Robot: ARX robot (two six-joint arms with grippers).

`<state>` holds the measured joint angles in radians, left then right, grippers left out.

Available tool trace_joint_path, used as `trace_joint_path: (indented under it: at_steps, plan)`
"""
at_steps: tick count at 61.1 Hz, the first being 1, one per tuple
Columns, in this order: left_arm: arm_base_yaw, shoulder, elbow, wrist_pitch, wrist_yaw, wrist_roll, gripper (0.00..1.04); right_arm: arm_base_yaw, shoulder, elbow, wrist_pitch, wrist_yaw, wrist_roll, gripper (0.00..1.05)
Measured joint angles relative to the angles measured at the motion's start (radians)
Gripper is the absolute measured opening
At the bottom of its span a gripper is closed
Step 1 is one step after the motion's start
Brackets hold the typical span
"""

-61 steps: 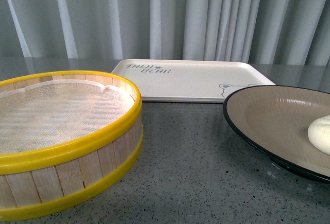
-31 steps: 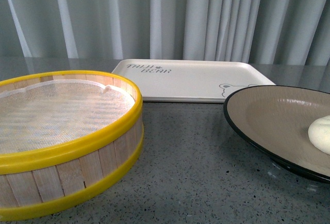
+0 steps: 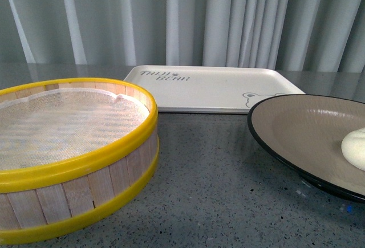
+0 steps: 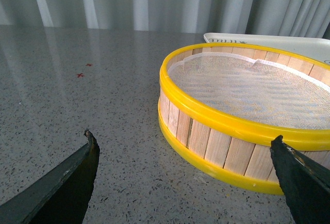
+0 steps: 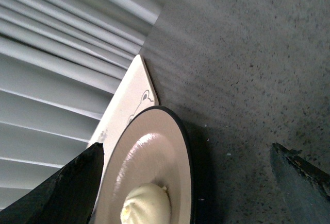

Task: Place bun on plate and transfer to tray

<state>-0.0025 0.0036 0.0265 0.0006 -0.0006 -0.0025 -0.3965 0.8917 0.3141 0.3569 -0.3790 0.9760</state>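
Left wrist view, foreground: left gripper (image 4: 184, 140), two dark fingers spread wide with nothing between them, hanging low over the speckled grey counter (image 4: 77, 95), just short of the steamer (image 4: 206, 139). Right wrist view, foreground: right gripper (image 5: 186, 149), also spread wide and empty, with the rim of the plate (image 5: 154, 152) showing between the fingers and touched by neither. Front view, near left: the steamer, round bamboo, yellow-rimmed, lined with white mesh, no bun in it. Near right: the plate, shallow, beige inside, black-rimmed, standing on the counter and partly cut off by the frame edge. On the plate, toward its right side: bun (image 3: 355, 148), cream-white, lying clear of the rim; first half of the task judged done. Behind both: tray (image 3: 217, 88), cream-white, rectangular, lettered, bear face at one corner, nothing on it yet, just beyond the plate's far rim. Farthest: pale pleated curtain (image 3: 228, 20). Handling, as judgement: bun soft, light, easily dented, free to slide or roll on the smooth surface, needing no further hold. Plate stiff, heavier, probably breakable, slippery at the edge; best taken at the black rim nearest the right gripper, one finger above the lip and one below, kept level and carried slowly.
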Motion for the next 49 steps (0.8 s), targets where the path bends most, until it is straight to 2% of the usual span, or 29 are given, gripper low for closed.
trace_joint_path:
  at_steps: [8, 24, 49]
  plan:
    - [0.0, 0.0, 0.0, 0.0, 0.0, 0.0, 0.98, -0.032, 0.062, 0.01, 0.033, -0.032, 0.138, 0.96]
    - [0.0, 0.0, 0.0, 0.0, 0.0, 0.0, 0.98, -0.036, 0.147, 0.071, 0.042, -0.052, 0.272, 0.96]
    - [0.0, 0.0, 0.0, 0.0, 0.0, 0.0, 0.98, 0.141, 0.28, 0.102, 0.122, -0.003, 0.388, 0.96]
